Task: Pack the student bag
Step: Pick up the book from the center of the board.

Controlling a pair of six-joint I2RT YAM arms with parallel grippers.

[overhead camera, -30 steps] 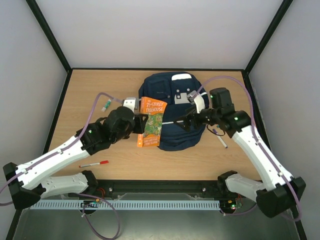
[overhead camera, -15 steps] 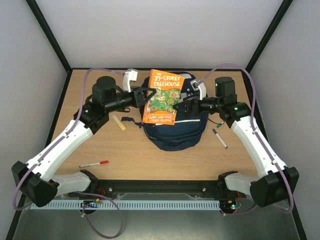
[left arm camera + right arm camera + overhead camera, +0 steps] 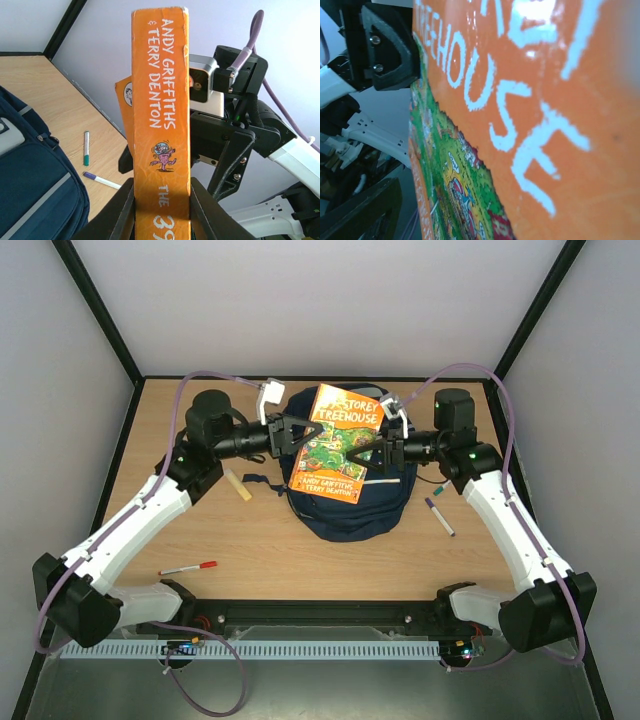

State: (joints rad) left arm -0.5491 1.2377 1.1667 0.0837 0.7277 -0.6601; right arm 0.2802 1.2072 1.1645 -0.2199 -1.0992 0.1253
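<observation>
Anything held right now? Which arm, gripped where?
Left gripper holds the orange book by its spine, jaws on both covers. Right gripper sits at the opposite edge; it does not grip yet.

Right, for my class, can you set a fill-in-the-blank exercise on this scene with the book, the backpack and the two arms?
1. The left pincer grips the orange book by its ____.
2. That spine names Andy Griffiths and Terry ____.
3. Beneath the book lies the student bag, coloured navy ____.
4. The red-and-white pen lies nearest the ____ arm's base.
Missing words: spine, Denton, blue, left.
</observation>
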